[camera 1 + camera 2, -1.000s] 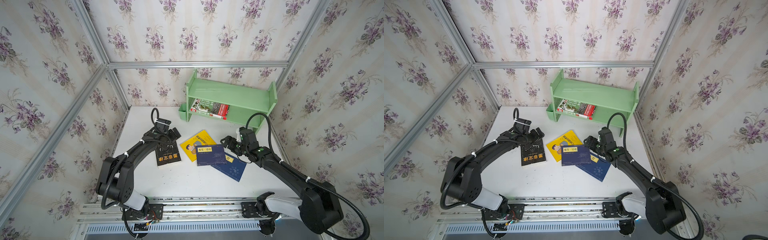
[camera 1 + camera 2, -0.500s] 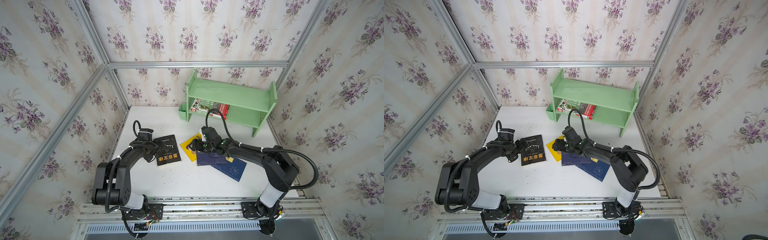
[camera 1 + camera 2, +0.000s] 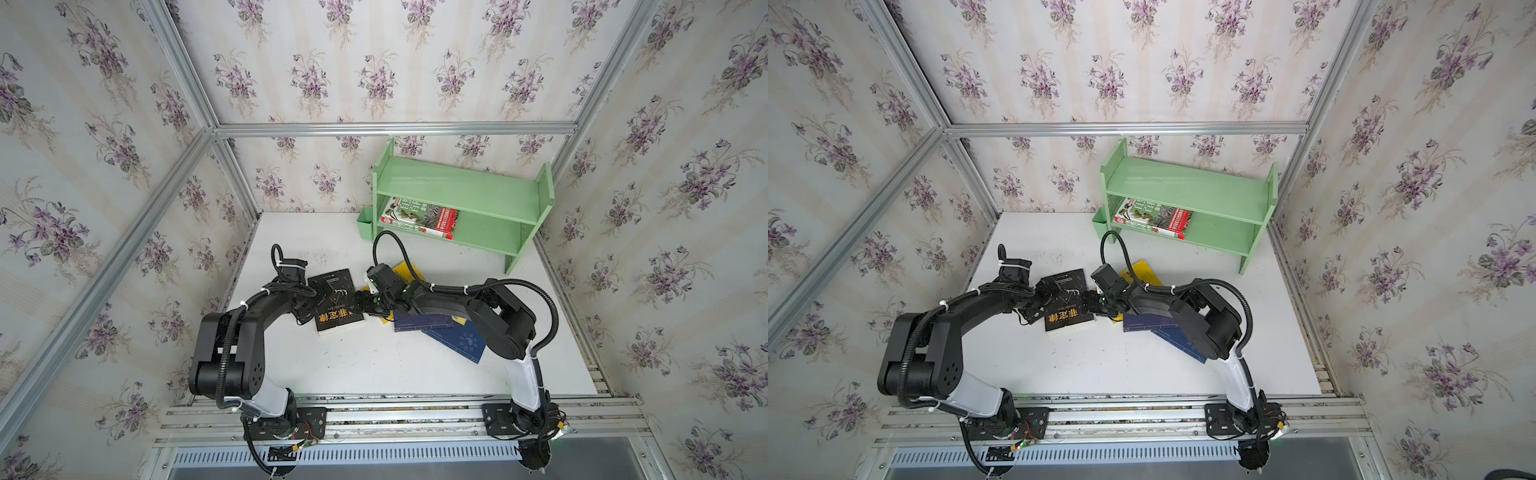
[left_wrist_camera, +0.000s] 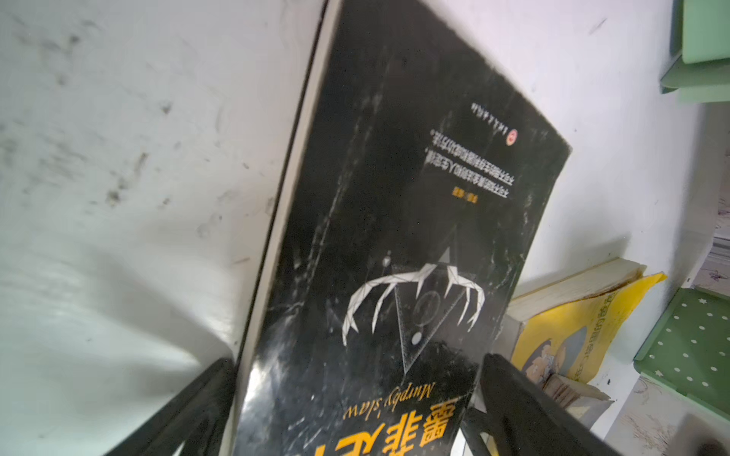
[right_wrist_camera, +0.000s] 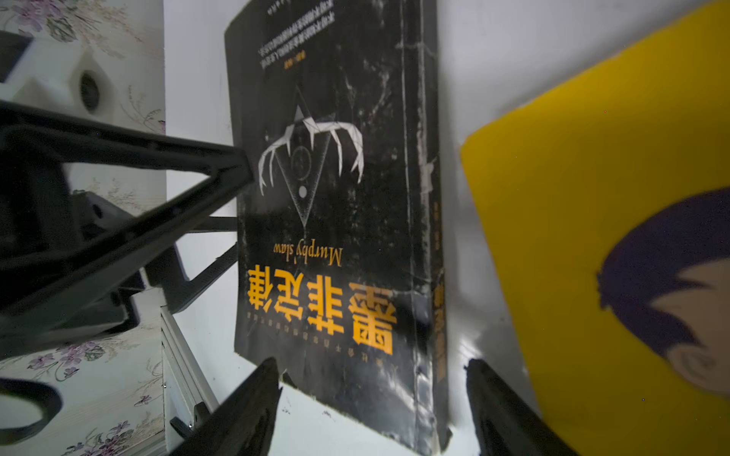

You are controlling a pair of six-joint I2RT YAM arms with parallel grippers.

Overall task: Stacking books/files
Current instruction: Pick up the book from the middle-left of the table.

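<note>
Black book (image 3: pixel 337 318) lies on the counter (image 3: pixel 374 365), with a bare strip between its spine and the yellow book (image 5: pixel 572 197). Left jaws and right jaws stand apart at its opposite sides, possibly touching it.

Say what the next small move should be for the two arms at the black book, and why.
Probably close the right gripper on the black book: in its wrist view its jaws stand apart either side of the book's spine corner, not yet pinching. The left gripper is open too, straddling the book, which lies on the table.
</note>
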